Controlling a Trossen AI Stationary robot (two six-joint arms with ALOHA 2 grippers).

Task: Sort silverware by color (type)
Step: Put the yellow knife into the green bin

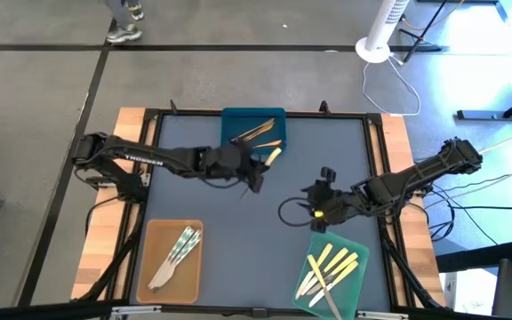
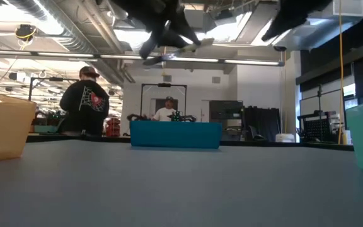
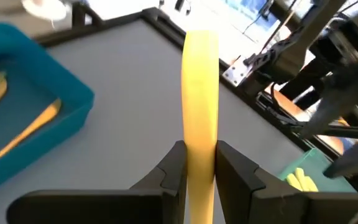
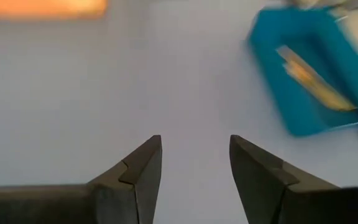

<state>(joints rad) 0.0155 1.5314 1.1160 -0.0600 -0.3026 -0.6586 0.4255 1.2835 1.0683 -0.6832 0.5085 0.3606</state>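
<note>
Gripping a pale yellow utensil (image 3: 200, 106) by its handle, the left gripper (image 3: 199, 169) has its fingers (image 3: 174, 171) closed on either side of the strip and holds it clear above the desk (image 1: 265, 240), just beside the blue tray (image 1: 238, 120) where wood-brown pieces (image 1: 258, 133) lie. The right gripper (image 4: 194, 163) hovers over bare desk near the green tray (image 1: 356, 293), fingers apart and empty. Yellow utensils (image 1: 336, 264) are gathered in that green tray, and silvery ones (image 1: 178, 253) rest in the tan tray (image 1: 149, 236). The step in hand looks like carrying a stray yellow piece; next it likely needs moving across to the green tray, or handing over to the right arm.
</note>
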